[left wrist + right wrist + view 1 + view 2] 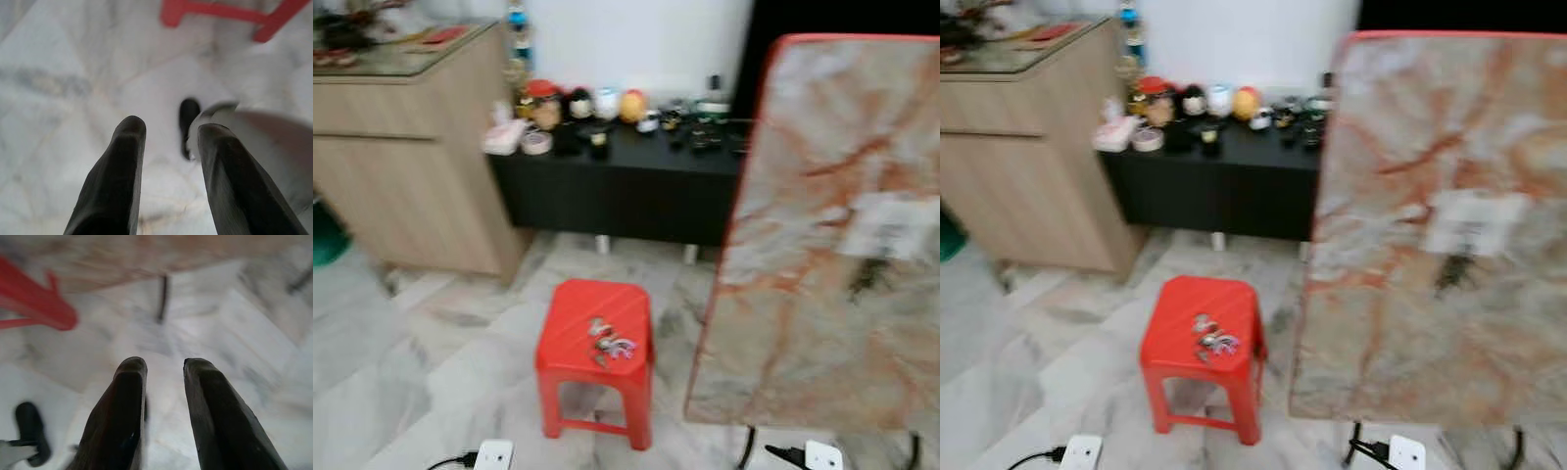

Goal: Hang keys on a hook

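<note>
- Marble floor [440,362] underfoot, pale and veined; wooden cabinet [411,186] up at ten o'clock, low black sideboard [626,186] at twelve, loaded with small figurines.
- Dead centre, slightly toward six: red stool [597,333], with the keys [610,345] lying loose on its seat, untouched.
- At three o'clock, a big marbled panel [832,235] with a red edge, leaning on thin legs; a pale patch and a dark mark on it, possibly the hook, too blurred to tell.
- Left gripper [168,147] hanging low over the floor, fingers parted, holding nothing.
- Right gripper [164,377] likewise pointing down at tile, a narrow gap between its fingers, empty.
- Whole picture soft, likely mid-walk.
- Risks from here: nudging the light stool on approach and spilling the keys; pinching only one ring of a loose bunch and dropping it on the way; bumping the leaning panel.
</note>
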You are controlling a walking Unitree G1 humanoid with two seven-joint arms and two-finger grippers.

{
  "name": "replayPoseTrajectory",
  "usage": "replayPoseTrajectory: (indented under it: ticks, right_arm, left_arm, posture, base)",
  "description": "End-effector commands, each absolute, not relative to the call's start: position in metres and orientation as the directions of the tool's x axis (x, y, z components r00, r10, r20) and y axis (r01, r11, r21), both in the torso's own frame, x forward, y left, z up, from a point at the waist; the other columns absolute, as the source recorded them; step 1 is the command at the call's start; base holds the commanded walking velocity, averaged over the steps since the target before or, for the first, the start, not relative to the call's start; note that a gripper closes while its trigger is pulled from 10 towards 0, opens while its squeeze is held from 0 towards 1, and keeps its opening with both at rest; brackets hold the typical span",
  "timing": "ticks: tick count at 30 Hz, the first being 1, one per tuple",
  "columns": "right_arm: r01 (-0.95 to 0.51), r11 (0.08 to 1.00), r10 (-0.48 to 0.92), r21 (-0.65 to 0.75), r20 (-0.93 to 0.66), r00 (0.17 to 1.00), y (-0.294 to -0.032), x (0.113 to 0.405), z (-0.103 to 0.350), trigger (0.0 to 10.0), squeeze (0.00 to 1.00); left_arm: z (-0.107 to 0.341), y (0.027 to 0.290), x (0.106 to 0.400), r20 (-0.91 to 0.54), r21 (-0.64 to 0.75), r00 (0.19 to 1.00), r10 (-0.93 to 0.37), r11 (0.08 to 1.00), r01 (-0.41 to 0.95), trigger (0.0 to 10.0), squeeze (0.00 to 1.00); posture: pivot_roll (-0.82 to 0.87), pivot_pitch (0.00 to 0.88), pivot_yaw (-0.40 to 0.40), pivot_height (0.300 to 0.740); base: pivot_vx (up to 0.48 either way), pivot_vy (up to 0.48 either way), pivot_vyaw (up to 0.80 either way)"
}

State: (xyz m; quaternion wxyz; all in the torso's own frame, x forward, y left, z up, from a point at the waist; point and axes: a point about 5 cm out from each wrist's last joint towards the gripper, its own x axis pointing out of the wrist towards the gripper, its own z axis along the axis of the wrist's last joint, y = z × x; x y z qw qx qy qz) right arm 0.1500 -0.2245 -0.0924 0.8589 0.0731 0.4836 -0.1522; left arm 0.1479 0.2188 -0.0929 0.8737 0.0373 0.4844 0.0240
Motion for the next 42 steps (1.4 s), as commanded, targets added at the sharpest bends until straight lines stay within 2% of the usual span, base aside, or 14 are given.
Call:
replayPoseTrajectory:
  ticks: [1,7,9,13,24,36,39,42]
  right_arm:
    - [0.363,0.932,-0.178,0.004,-0.865,0.468,-0.228,0.141,-0.095,10.0,0.0]
    - [0.369,0.929,-0.18,0.004,-0.868,0.462,-0.232,0.14,-0.095,10.0,0.0]
    - [0.38,0.925,-0.179,0.012,-0.869,0.461,-0.232,0.138,-0.095,10.0,0.0]
    - [0.387,0.922,-0.177,0.018,-0.87,0.46,-0.231,0.135,-0.096,10.0,0.0]
    - [0.389,0.92,-0.154,0.038,-0.879,0.451,-0.211,0.133,-0.101,10.0,0.0]
    - [0.395,0.918,-0.174,0.027,-0.869,0.463,-0.212,0.149,-0.096,10.0,0.0]
    - [0.411,0.911,-0.194,0.013,-0.867,0.459,-0.222,0.145,-0.096,10.0,0.0]
    - [0.428,0.904,-0.205,0.013,-0.864,0.459,-0.224,0.145,-0.095,10.0,0.0]
  left_arm:
    - [-0.093,0.224,0.146,-0.852,0.108,0.517,0.086,0.994,0.011,10.0,0.0]
    - [-0.093,0.226,0.145,-0.853,0.111,0.515,0.089,0.994,0.013,10.0,0.0]
    - [-0.092,0.228,0.145,-0.853,0.119,0.514,0.09,0.993,0.025,10.0,0.0]
    - [-0.092,0.23,0.144,-0.854,0.127,0.513,0.091,0.991,0.035,10.0,0.0]
    - [-0.091,0.234,0.144,-0.851,0.14,0.515,0.103,0.99,0.033,10.0,0.0]
    - [-0.094,0.219,0.145,-0.852,0.108,0.517,0.088,0.994,0.008,10.0,0.0]
    - [-0.095,0.214,0.145,-0.851,0.104,0.517,0.096,0.994,-0.012,10.0,0.0]
    - [-0.095,0.213,0.146,-0.851,0.099,0.516,0.098,0.995,-0.027,10.0,0.0]
  posture:
    - [0.01,0.0,0.028,0.74]
    - [0.01,0.0,0.03,0.74]
    - [-0.02,0.0,0.058,0.74]
    - [-0.02,0.0,0.065,0.74]
    - [-0.03,0.0,0.079,0.74]
    - [0.01,0.0,0.025,0.74]
    - [0.03,0.0,-0.004,0.74]
    - [0.03,0.0,0.005,0.74]
  base:
    - [0.0,0.319,0.0]
    - [0.0,0.319,0.0]
    - [0.0,0.48,0.0]
    - [0.0,0.48,0.0]
    - [0.0,0.48,0.0]
    - [0.0,0.47,0.0]
    - [0.0,0.0,0.0]
    - [0.0,0.0,0.0]
